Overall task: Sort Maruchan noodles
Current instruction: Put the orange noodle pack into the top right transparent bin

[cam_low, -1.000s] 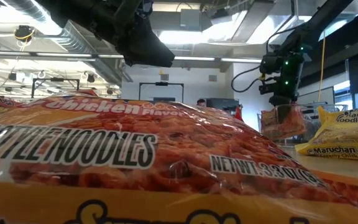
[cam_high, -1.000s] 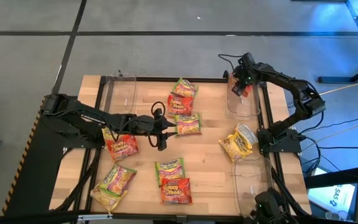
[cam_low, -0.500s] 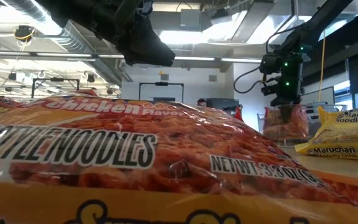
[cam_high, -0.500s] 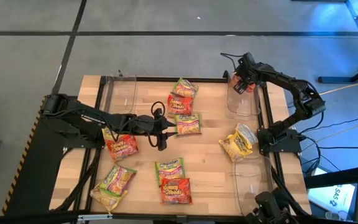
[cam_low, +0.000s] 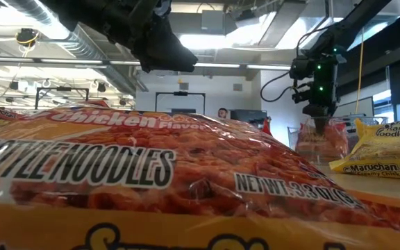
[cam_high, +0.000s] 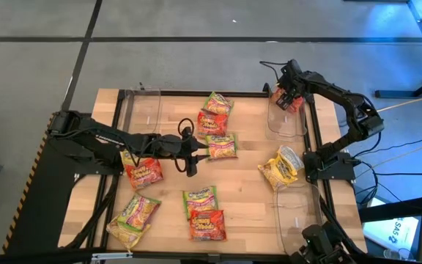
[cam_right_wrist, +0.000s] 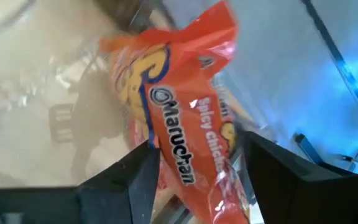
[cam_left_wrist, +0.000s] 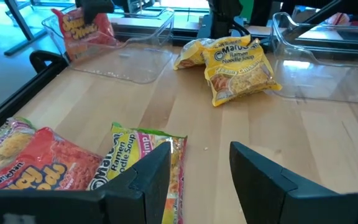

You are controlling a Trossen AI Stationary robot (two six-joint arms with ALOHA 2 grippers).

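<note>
Now the right end effector point(cam_high: 289, 96) is at the far right corner of the worktop point(cam_high: 247, 191), over a clear bin point(cam_high: 284, 121). Its fingers point(cam_right_wrist: 126, 180) are clamped on a red-orange packet point(cam_right_wrist: 179, 118) w/ "Maruchan" and "Spicy Chicken" on it. In the low view that packet point(cam_low: 321, 139) hangs under the end effector, partly inside the bin.

The left end effector point(cam_high: 202, 152) is near the middle of the worktop, fingers point(cam_left_wrist: 145, 177) apart w/ nothing between them. Its tips are just beside a green-pink packet point(cam_high: 222, 146), which lies flat. Just beyond that one, on the far side, is a red-orange packet point(cam_high: 211, 122), and a green-pink one point(cam_high: 217, 103) overlaps it on its far side.

Going out from there: 2 yellow packets point(cam_high: 281, 168) lie piled together on the right side, near the right arm's base. A red-orange packet point(cam_high: 144, 172) is on the left, partly under the left arm. At the near left a green-pink packet point(cam_high: 134, 216) sits on a yellow one. At the near middle a green-pink packet point(cam_high: 200, 198) touches a red-orange one point(cam_high: 208, 224), which fills most of the low view.

Another clear bin point(cam_high: 141, 110) stands at the far left, and one more point(cam_high: 299, 213) at the near right.
</note>
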